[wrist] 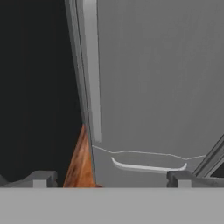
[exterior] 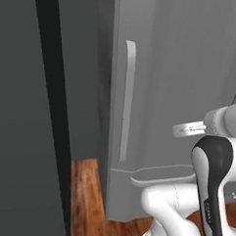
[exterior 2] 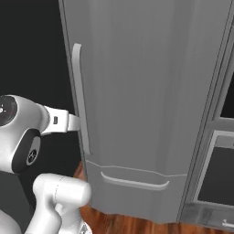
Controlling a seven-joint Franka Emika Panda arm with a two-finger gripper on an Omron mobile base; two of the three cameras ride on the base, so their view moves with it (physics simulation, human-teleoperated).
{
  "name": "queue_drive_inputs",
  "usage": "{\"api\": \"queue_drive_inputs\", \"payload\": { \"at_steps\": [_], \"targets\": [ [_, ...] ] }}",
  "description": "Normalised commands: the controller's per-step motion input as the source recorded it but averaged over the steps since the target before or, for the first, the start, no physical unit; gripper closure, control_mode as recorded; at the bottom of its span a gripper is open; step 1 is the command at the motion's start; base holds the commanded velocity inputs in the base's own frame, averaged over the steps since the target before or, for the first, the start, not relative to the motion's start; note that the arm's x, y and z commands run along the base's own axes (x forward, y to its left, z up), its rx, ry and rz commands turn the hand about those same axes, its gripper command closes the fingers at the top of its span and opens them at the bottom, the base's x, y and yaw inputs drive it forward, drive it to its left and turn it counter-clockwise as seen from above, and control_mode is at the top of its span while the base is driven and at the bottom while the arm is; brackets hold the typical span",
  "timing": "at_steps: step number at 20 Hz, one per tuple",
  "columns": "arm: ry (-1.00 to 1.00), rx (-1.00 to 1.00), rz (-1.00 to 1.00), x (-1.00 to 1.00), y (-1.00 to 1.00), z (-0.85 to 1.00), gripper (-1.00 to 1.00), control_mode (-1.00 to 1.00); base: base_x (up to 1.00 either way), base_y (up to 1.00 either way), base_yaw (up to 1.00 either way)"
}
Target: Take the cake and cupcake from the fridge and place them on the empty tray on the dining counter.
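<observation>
Fridge (exterior 2: 151, 91) dead ahead of gripper (wrist: 109, 177), door shut; cake, cupcake presumably inside. Fingers spread wide, holding nothing. Handle (wrist: 92, 70) up ahead, slightly left: rigid, smooth bar, likely slippery. Door probably heavy; grab handle mid-length.

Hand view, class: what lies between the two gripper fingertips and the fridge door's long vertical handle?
Nothing. In the hand view the open gripper faces the fridge, with only bare air, door face and a strip of wooden floor before the handle.
</observation>
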Motion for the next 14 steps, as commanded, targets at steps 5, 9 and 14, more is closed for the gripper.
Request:
{"api": "queue_drive_inputs", "payload": {
  "at_steps": [5,9,14],
  "targets": [
    [0.0,0.0,0.0,0.0,0.0,0.0,-1.0,1.0,-0.27,0.49,0.0],
    [0.0,0.0,0.0,0.0,0.0,0.0,-1.0,1.0,-0.31,0.35,0.0],
    [0.0,0.0,0.0,0.0,0.0,0.0,-1.0,1.0,-0.27,0.33,0.0]
  ]
}}
